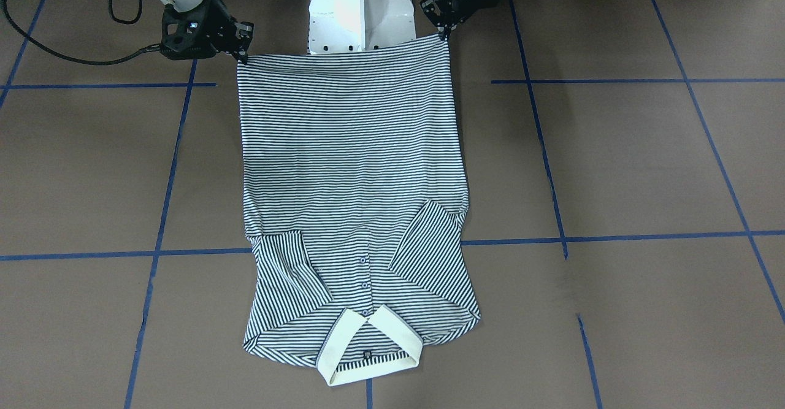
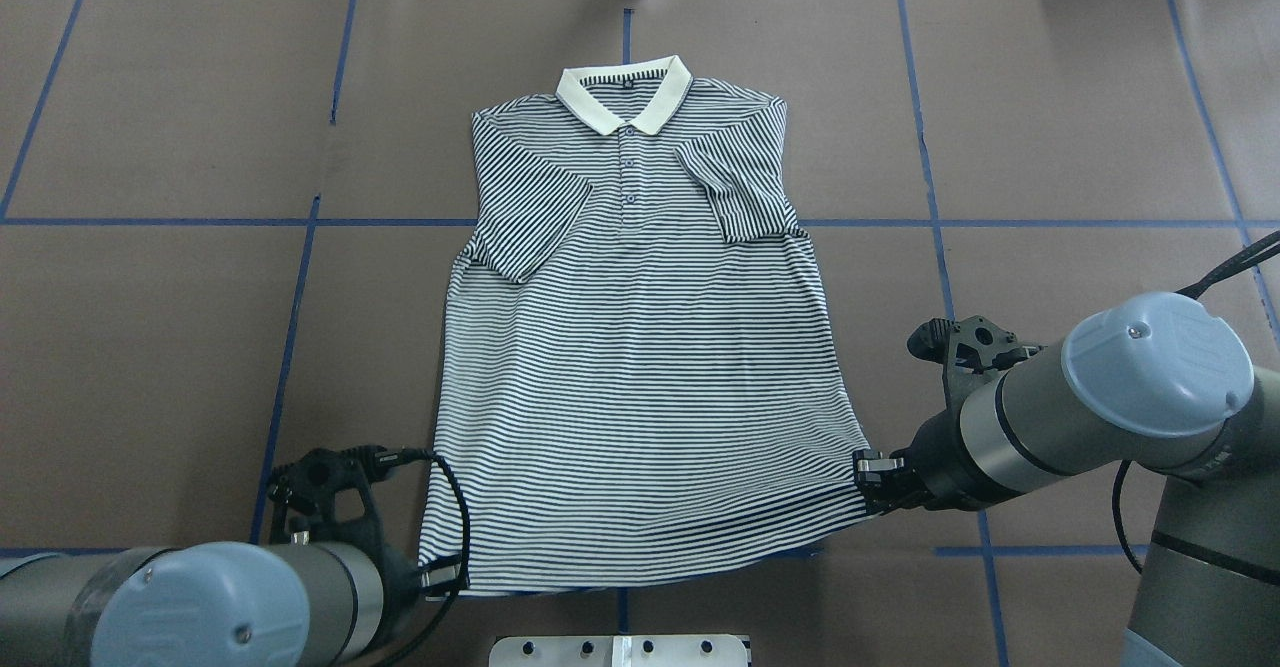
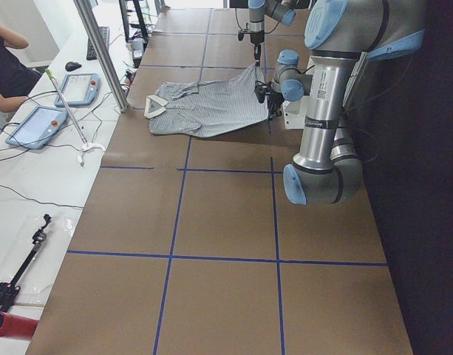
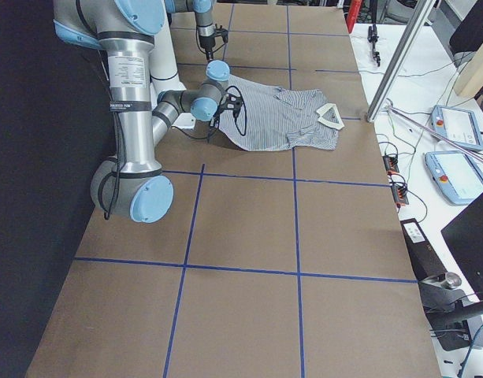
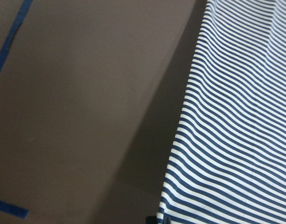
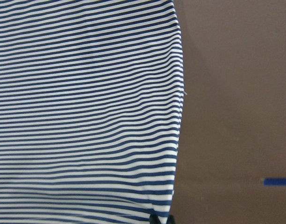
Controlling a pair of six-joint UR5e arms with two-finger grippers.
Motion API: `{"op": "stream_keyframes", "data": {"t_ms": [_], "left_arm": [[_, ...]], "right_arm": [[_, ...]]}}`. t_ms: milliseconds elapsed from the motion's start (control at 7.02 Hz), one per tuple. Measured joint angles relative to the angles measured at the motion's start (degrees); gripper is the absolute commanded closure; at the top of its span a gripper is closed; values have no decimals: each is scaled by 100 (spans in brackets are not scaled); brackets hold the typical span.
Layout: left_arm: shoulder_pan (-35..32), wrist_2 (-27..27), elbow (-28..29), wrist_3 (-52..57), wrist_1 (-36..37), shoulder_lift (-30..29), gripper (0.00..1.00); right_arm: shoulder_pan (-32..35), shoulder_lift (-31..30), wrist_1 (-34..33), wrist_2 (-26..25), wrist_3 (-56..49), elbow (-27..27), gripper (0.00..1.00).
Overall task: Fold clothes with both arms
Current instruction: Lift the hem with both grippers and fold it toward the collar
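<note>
Shirt [image 1: 352, 151] lies face up on the table [image 1: 613, 151]; from the front we see its long axis running from the robot out to the collar [image 1: 334, 349]. Overhead, left arm [image 2: 200, 602] and right arm [image 2: 1050, 417] reach low; left gripper [image 2: 440, 577] and right gripper [image 2: 872, 475] each clamp 1 corner of the hem [image 2: 600, 577], jaws closed on cloth. Both wrist views show us stripes.

You see the striped shirt [image 4: 284, 118] lying on the brown table [image 4: 241, 299], its white collar [image 4: 329, 115] far from the robot. The big near right arm [image 4: 131, 94] reaches the shirt's bottom edge. The small left arm [image 4: 202, 24] stands farther back.
</note>
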Motion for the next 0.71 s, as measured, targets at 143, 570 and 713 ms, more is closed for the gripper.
{"op": "stream_keyframes", "data": {"t_ms": [143,570,713], "left_arm": [[329,-12,-252,-17,41,49,100],[226,-269,-638,161,202,93,100],[-83,-382,-641,426,255,78,100]], "right_arm": [[-277,-45,-4,121,15,191,100],[-264,7,-4,184,-25,343,100],[71,186,-2,171,-163,195,100]]}}
